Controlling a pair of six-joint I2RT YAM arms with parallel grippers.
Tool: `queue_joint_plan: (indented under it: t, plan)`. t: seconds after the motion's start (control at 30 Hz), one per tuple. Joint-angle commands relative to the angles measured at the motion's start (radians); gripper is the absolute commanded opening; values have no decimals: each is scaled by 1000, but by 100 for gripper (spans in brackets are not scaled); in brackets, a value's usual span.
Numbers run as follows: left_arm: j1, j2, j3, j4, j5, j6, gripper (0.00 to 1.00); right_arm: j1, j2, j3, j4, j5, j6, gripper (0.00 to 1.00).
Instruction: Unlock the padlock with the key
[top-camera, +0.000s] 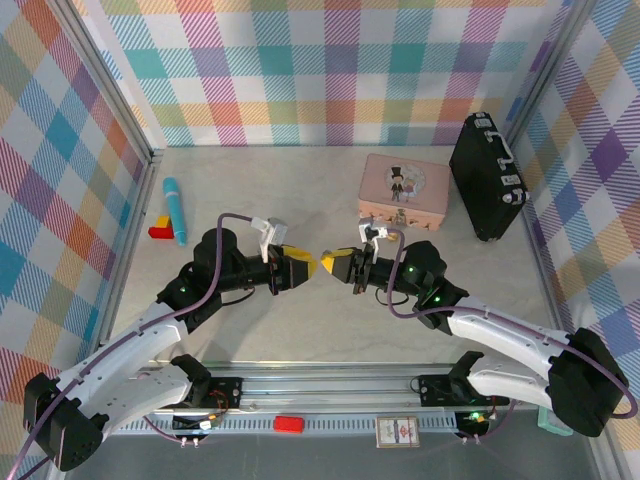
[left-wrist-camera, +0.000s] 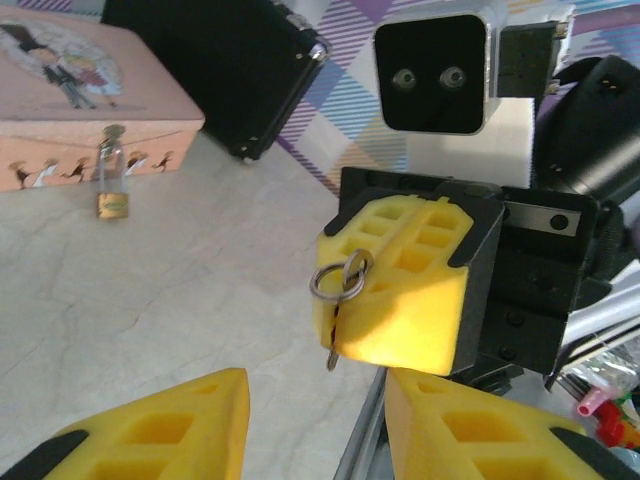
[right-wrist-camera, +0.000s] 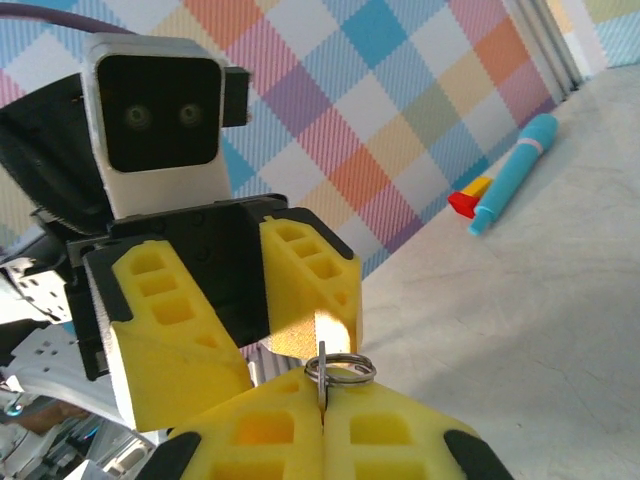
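Observation:
My right gripper (right-wrist-camera: 322, 395) is shut on the key (right-wrist-camera: 321, 372), a thin metal sliver with a silver ring (right-wrist-camera: 340, 367) standing out of the closed yellow pads. In the left wrist view the key's tip (left-wrist-camera: 331, 357) pokes out below those pads. My left gripper (left-wrist-camera: 315, 392) is open, facing the right gripper (top-camera: 332, 264) a short gap away above the table's middle, with nothing between its fingers. The small brass padlock (left-wrist-camera: 112, 204) hangs by its silver shackle from the clasp of the pink tin (left-wrist-camera: 90, 95), well away from both grippers.
A black case (top-camera: 487, 175) stands to the right of the pink tin (top-camera: 405, 188). A blue pen (top-camera: 174, 210) and a red-and-yellow block (top-camera: 160, 228) lie at the far left near the checked wall. An aluminium rail (top-camera: 330, 385) runs along the near edge.

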Motion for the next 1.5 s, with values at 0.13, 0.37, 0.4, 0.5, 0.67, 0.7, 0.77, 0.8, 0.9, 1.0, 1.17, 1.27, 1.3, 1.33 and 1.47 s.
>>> queue_joint_plan:
  t: [0.13,0.37,0.4,0.5,0.67,0.7,0.77,0.8,0.9,1.0,1.17,1.27,1.3,1.33,1.47]
  plan:
    - [7,-2,-16,101,96,-13,31,3,3,10,99,-73,5,0]
    - [6,18,-6,109,138,-18,23,5,-1,10,100,-51,2,0]
    - [6,20,-6,109,139,-18,21,5,2,12,106,-54,6,0]
    - [7,25,-6,113,149,-21,19,5,9,15,118,-59,16,0]
    - [6,25,-7,114,139,-26,14,9,33,10,168,-72,39,0]
    - [6,25,-6,114,138,-25,13,10,39,12,173,-77,41,0]
    - [6,22,-5,109,132,-26,11,11,46,14,178,-83,42,0]
    - [6,20,-4,107,126,-25,10,13,48,12,181,-85,43,0]
    - [6,16,-6,108,117,-33,6,16,50,10,177,-87,41,0]
    - [6,29,1,105,135,-37,1,19,54,5,183,-83,47,0]
    - [7,34,6,86,123,-32,0,22,56,4,161,-57,48,0]
    - [6,35,8,74,117,-26,0,23,37,3,116,-5,40,0]
    - [6,35,8,67,114,-22,0,23,29,2,101,9,36,0]
    - [6,35,11,56,107,-17,0,23,21,4,86,19,27,0]
    - [6,27,23,6,84,9,3,22,-4,39,-60,22,-66,0]
